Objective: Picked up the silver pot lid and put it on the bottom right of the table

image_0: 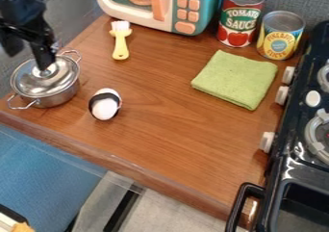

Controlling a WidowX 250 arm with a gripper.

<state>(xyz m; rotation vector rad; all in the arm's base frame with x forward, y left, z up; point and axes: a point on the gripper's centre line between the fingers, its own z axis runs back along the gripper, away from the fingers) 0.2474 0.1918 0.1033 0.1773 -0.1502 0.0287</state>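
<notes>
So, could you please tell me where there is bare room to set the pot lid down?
Bottom right is widest, between the green cloth, the stove and the table's front edge. Another patch lies between the brush, the egg and the cloth. It is crowded around the pot and the red can.

Light: bright, fairly even | Glare: pot lid (30, 83), black stove (292, 172) | Shadows: soft, faint | Source: unclear

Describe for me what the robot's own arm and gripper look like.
The arm is black, with a thick, blocky section above a narrower one and a slight sheen on its surface. The gripper is black too, slim and angular. Any small markings are too blurred to make out.
</notes>
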